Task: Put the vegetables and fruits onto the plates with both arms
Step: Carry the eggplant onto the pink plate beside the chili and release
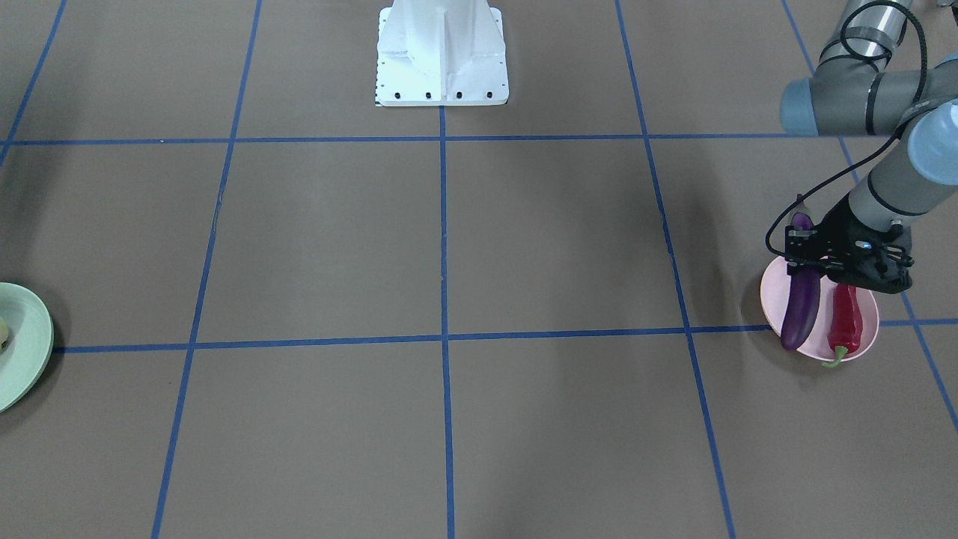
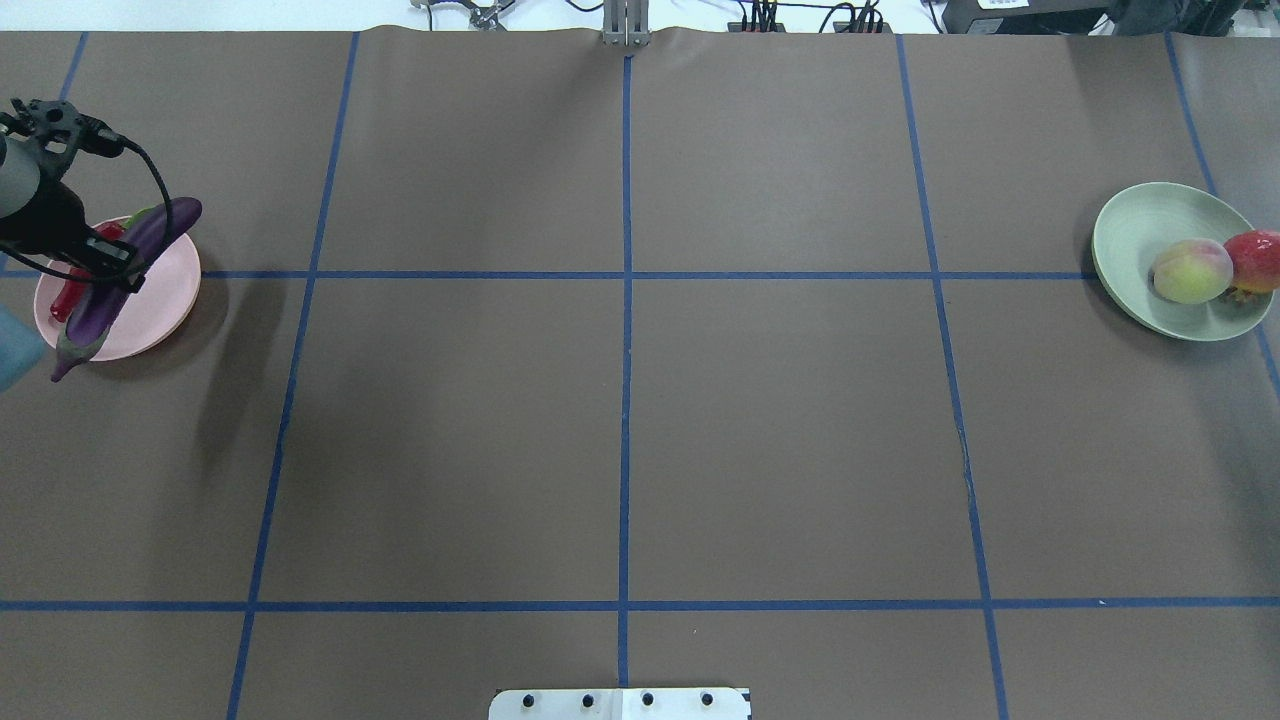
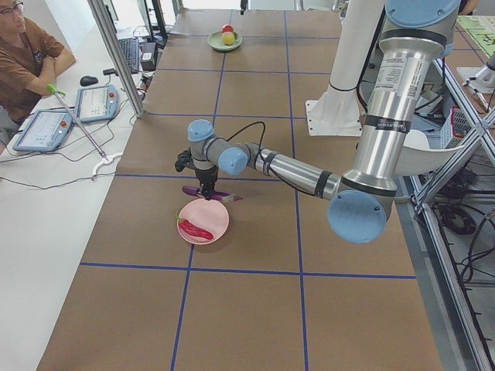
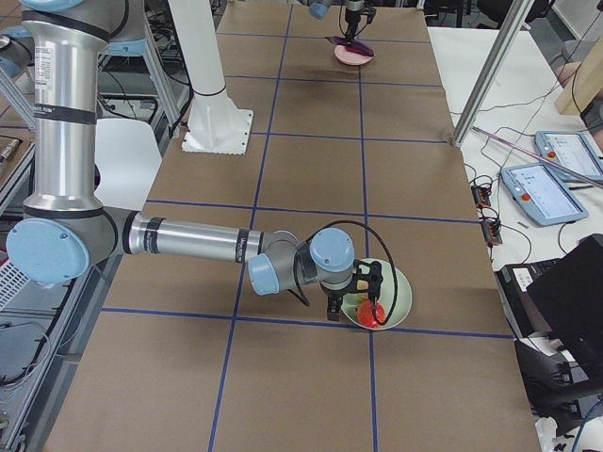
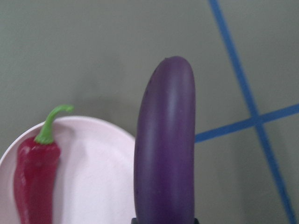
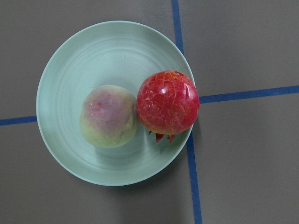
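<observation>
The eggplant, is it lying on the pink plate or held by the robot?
Held: the left gripper is closed around the eggplant, over the pink plate. Whether it touches the plate I cannot tell.

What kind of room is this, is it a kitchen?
Probably a robot lab, not a kitchen: grey robot arms, a white pedestal, a brown table marked with blue tape lines, and control tablets beside it.

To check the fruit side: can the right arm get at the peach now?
Probably yes. The right gripper hangs over the green plate, and the peach lies uncovered there, though the red fruit touches its side.
</observation>
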Robot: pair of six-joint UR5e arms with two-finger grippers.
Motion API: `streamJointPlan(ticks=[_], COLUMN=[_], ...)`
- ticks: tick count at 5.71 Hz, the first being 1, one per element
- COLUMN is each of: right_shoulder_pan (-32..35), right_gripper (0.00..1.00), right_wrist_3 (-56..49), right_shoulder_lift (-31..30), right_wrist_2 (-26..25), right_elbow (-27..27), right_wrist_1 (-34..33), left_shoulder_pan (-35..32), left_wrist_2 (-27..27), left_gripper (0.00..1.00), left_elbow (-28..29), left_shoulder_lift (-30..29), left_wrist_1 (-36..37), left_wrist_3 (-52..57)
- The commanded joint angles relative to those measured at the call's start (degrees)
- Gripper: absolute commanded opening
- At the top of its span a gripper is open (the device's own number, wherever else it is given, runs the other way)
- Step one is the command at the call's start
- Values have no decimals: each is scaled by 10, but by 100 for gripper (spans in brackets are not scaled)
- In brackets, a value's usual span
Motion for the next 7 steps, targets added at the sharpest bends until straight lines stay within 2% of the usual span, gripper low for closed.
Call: streamJointPlan(ticks=[1, 2, 3, 5, 7], right_shoulder_pan=[-1, -1, -1, -1, -15], right_gripper=[100, 100, 100, 100, 100], right_wrist_3=[0, 0, 0, 0, 0], right_shoulder_lift=[0, 0, 0, 4, 5], right_wrist_2=[0, 0, 0, 1, 2], right_elbow=[1, 1, 1, 1, 9], right_wrist_1=[1, 1, 1, 1, -1], left_shoulder_pan=[-2, -2, -4, -18, -62], left_wrist_2=[-1, 0, 0, 0, -8], left_gripper=[56, 81, 100, 100, 100], left_elbow=[30, 40, 41, 36, 33], left_shoulder_lift=[5, 7, 9, 2, -10], left_wrist_1=[-2, -18, -27, -25, -17], left_wrist_3=[9, 9, 18, 18, 69])
